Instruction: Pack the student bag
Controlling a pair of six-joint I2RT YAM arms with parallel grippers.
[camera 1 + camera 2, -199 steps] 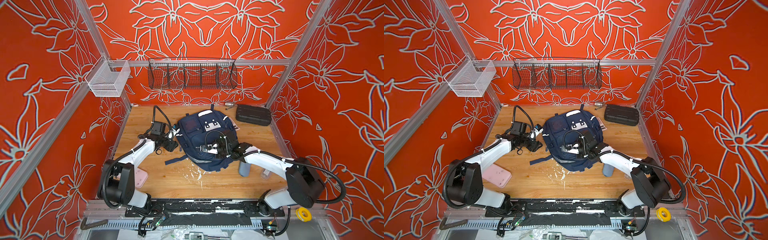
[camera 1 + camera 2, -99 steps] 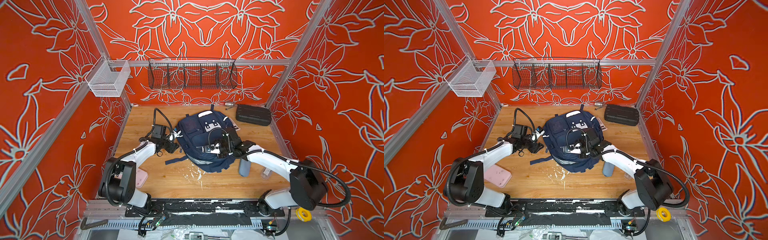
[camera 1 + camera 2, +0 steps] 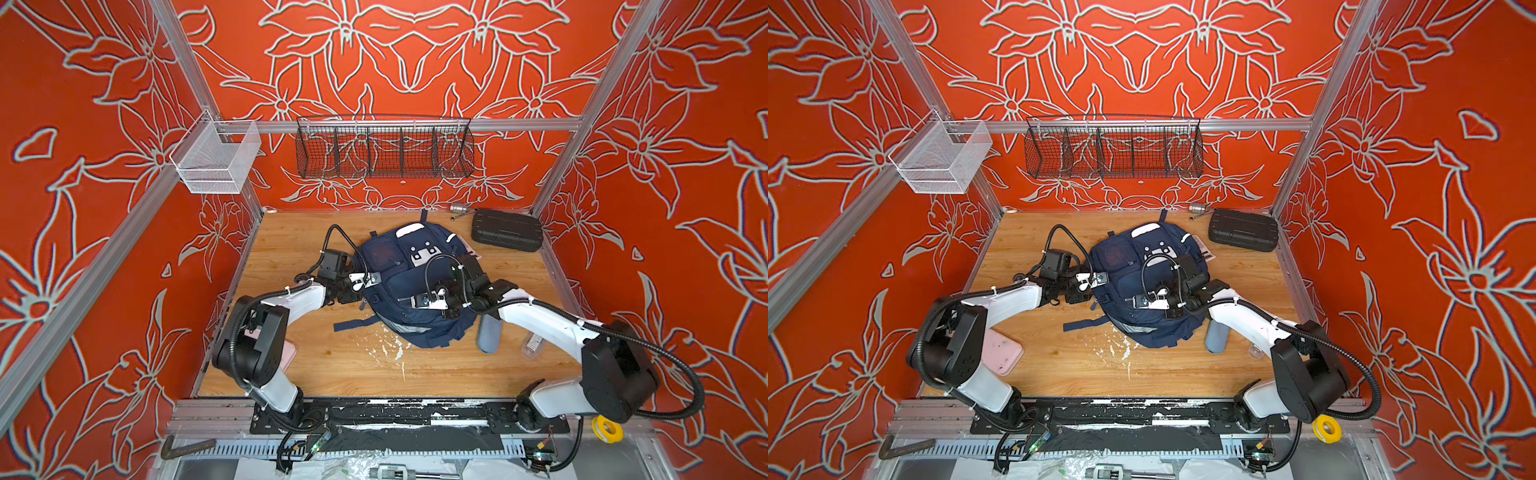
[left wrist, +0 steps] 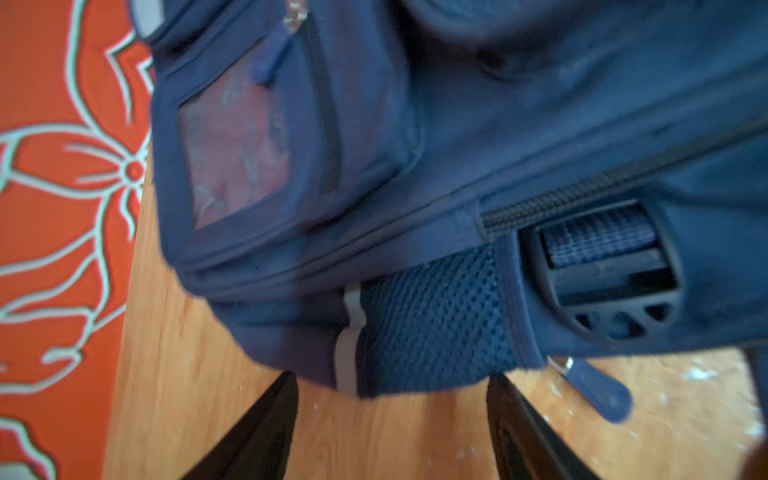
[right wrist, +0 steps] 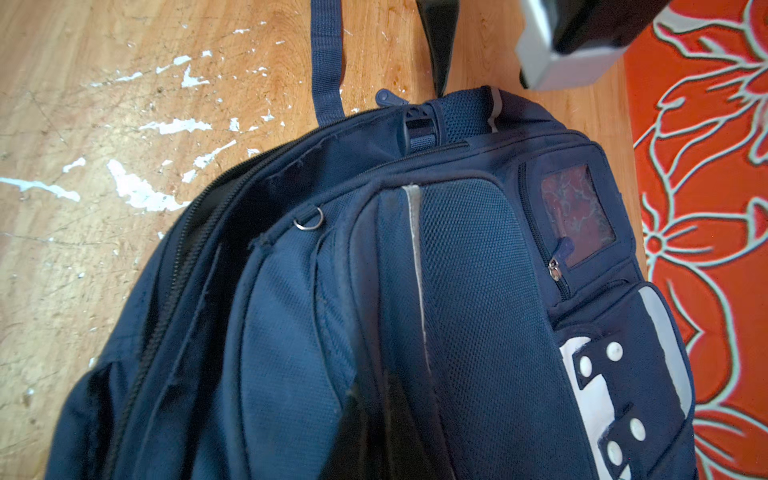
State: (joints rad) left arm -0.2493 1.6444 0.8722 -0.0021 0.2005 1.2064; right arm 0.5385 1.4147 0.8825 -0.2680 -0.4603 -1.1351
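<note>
The student bag [image 3: 409, 286] [image 3: 1133, 274], a navy backpack, lies flat mid-table, white dotted patch toward the back wall. My left gripper [image 3: 365, 291] [image 3: 1089, 291] is at the bag's left side, low over the wood. In the left wrist view this gripper [image 4: 392, 382] is open, its black fingertips [image 4: 286, 390] just short of the mesh side pocket [image 4: 432, 332], with only bare wood between them. My right gripper [image 3: 411, 300] [image 3: 1134, 302] lies on the bag's front panel. In the right wrist view it [image 5: 386, 415] is shut, tips pressed to the fabric beside a grey stripe [image 5: 417, 266].
A black ribbed case [image 3: 507, 230] sits at the back right with a small metal tool [image 3: 459, 209] beside it. A grey bottle [image 3: 489, 334] and a clear bottle [image 3: 534, 345] lie right of the bag. A pink flat item [image 3: 1000, 351] lies front left. Wire baskets [image 3: 384, 149] hang on the walls.
The left gripper has slid right, up to the bag's side, and its jaws stand a little wider. The right gripper has shifted slightly right on the bag.
</note>
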